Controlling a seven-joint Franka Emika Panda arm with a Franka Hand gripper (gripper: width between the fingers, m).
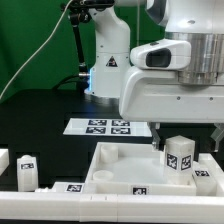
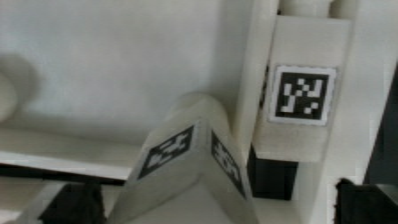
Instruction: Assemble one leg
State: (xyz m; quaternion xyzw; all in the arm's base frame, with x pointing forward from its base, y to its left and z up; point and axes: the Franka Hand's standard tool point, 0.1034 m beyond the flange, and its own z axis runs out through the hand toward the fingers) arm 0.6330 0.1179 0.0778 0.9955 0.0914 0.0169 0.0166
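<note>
white plastic leg stood upright over the panel, below the tool, whose open fingers were clear of its sides. the step looked like seating it into a corner hole; next, it likely needed careful alignment, then twisting.

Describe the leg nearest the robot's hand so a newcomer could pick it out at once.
Start at the large white panel in the foreground of the exterior view. Below the hand, at that view's right, a leg stands upright on the panel. Unlike the legs off the panel at that view's left, it sits directly under the arm.
</note>
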